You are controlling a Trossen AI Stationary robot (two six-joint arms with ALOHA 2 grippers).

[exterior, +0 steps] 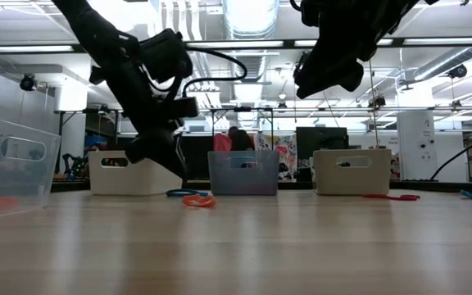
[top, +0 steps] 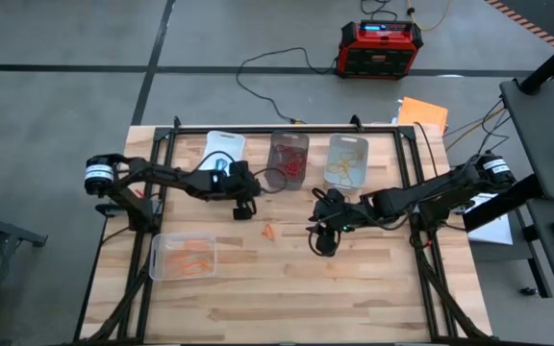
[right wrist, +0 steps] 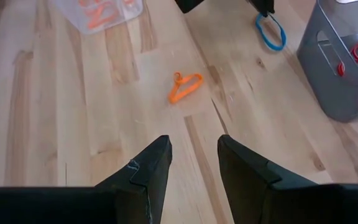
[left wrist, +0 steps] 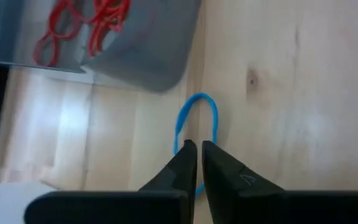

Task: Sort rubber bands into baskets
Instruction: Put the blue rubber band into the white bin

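four baskets, two arms.

My overhead camera looks straight down on the whole wooden table, with floor around it. The low camera sits at tabletop level, looking flat across the boards toward the room behind (arms drop in from the top edge there). My left wrist camera is very near the surface, looking past its own fingers at a blue band and the corner of the smoky basket. The right wrist camera rides higher, taking in a wider stretch. It shares that blue band, the smoky basket, and the orange band with other views.
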